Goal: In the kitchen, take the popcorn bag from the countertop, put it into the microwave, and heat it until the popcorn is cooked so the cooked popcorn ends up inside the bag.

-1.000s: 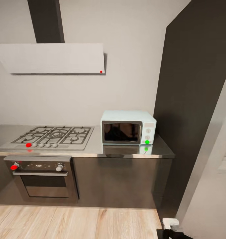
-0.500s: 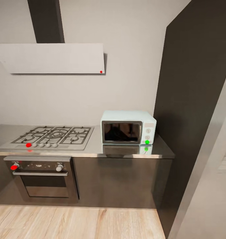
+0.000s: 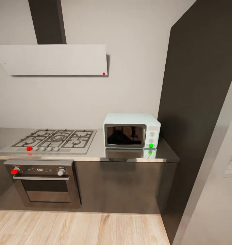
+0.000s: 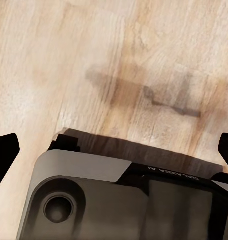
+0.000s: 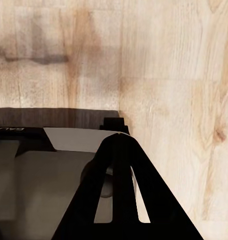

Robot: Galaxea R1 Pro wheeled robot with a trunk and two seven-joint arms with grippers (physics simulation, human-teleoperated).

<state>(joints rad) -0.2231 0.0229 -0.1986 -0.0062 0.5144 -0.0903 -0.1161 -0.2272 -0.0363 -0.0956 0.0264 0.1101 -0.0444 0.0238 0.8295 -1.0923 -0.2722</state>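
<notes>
The pale mint microwave (image 3: 131,131) stands on the glossy steel countertop (image 3: 126,154) at its right end, with its dark glass door closed and a green mark by the lower knob. The popcorn bag and the popcorn are out of view. In the left wrist view my left gripper (image 4: 114,150) is open, its black fingertips (image 4: 3,155) far apart over the wood floor and the robot's dark base. In the right wrist view my right gripper (image 5: 119,140) is shut, its fingers meeting in one black wedge above the floor.
A steel gas hob (image 3: 53,139) lies left of the microwave, with an oven (image 3: 43,182) below and a white flat hood (image 3: 54,59) above. A tall dark cabinet (image 3: 201,102) rises on the right. A pale panel (image 3: 218,190) crosses the lower right. Wood floor (image 3: 78,228) lies ahead.
A white and black piece of my right arm that showed at the lower right of the head view one second ago has dropped out of sight. The kitchen itself is unchanged.
</notes>
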